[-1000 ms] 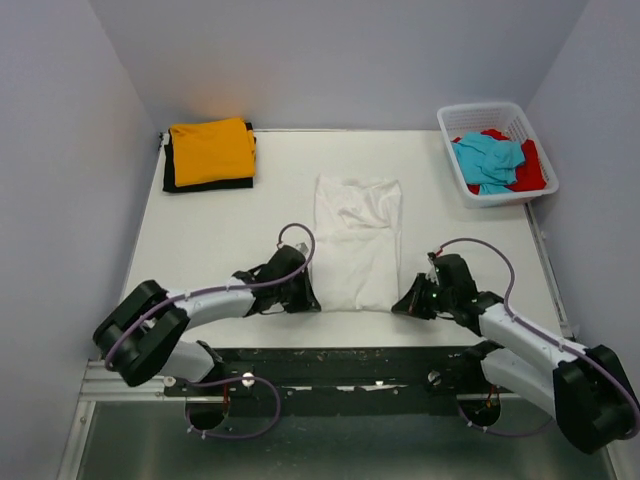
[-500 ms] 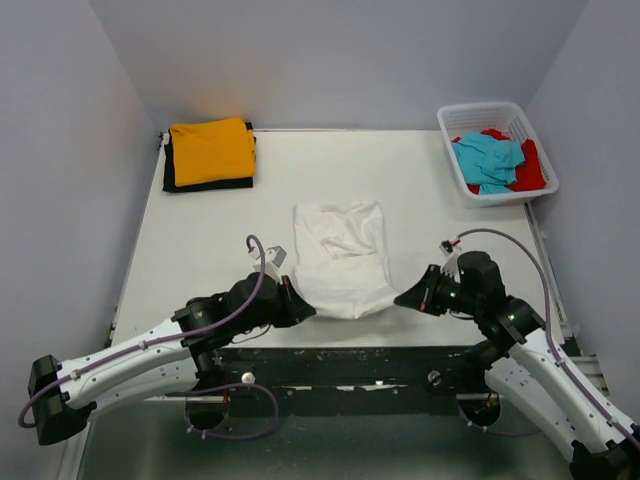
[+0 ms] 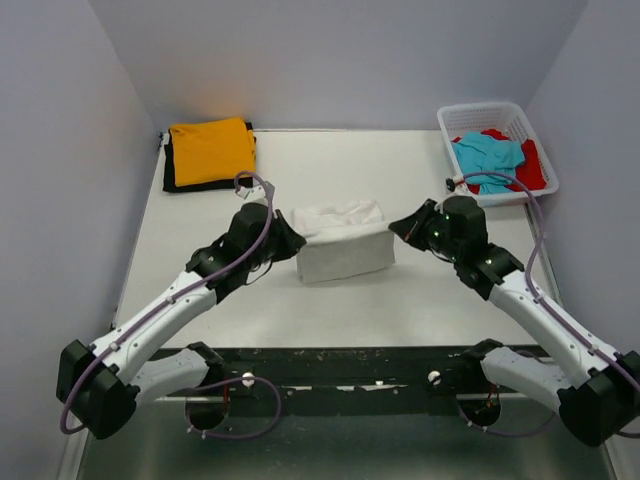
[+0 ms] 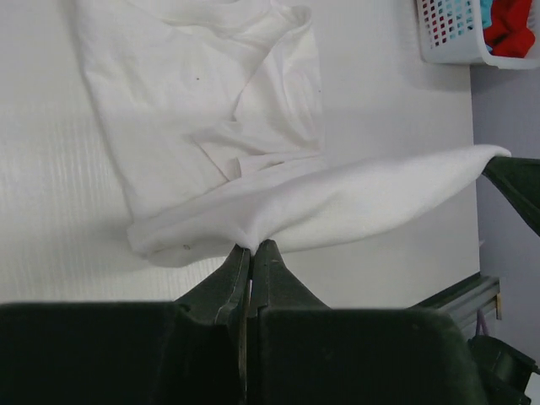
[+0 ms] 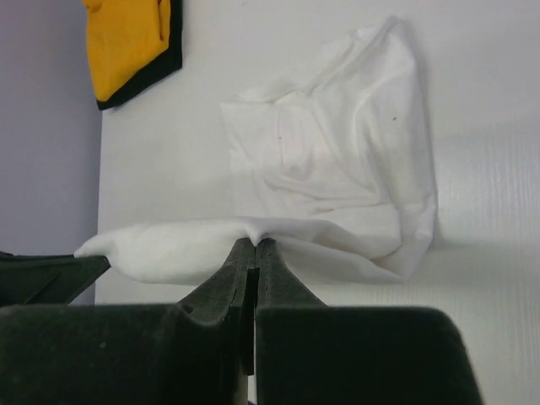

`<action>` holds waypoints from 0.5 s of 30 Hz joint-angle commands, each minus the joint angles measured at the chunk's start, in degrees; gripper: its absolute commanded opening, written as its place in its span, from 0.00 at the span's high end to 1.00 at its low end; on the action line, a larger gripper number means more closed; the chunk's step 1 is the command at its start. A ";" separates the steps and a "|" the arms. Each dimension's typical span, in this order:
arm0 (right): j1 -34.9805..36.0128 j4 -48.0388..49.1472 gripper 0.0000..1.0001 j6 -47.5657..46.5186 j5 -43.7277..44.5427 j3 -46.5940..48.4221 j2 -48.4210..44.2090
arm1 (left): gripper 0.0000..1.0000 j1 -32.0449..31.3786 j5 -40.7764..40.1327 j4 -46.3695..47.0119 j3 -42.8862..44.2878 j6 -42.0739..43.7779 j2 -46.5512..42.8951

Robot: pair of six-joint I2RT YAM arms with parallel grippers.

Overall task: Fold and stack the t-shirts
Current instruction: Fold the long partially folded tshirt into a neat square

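At the upper left of the top view, a folded orange t-shirt point(image 3: 210, 150) lies on a black t-shirt point(image 3: 205, 184) in the table's point(image 3: 200, 270) far corner. Right of it, toward the middle, the left gripper point(image 3: 289, 238) is clenched on one corner of the white t-shirt point(image 3: 342, 252). That shirt lies at the centre of the frame, and its pinched edge is raised off the table as a band stretched between the two grippers. The right gripper point(image 3: 396, 225) is clamped on the opposite corner. At the upper right, a white basket point(image 3: 480, 106) holds a turquoise t-shirt point(image 3: 487, 160) and a red t-shirt point(image 3: 530, 172).
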 commanded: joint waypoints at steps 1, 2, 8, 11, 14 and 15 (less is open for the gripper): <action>-0.04 5.97 0.99 -4.10 10.72 7.98 7.12 | 1.00 6.34 9.51 2.94 6.96 5.66 8.41; -0.28 6.82 0.99 -4.80 11.54 9.79 9.11 | 1.00 7.41 10.58 3.01 7.95 5.84 9.70; -1.97 8.97 0.99 -7.76 10.95 18.84 21.12 | 1.00 13.96 14.75 3.21 13.97 7.95 17.17; -3.89 10.99 0.99 -7.90 9.43 21.04 25.60 | 1.00 16.19 17.04 2.58 17.46 8.69 22.42; -5.42 13.18 0.99 -8.17 6.90 23.12 31.03 | 1.00 18.15 19.00 2.53 20.83 9.20 28.67; -5.80 15.32 0.99 -8.43 5.81 23.75 33.12 | 1.00 18.78 19.30 2.17 22.36 9.34 30.57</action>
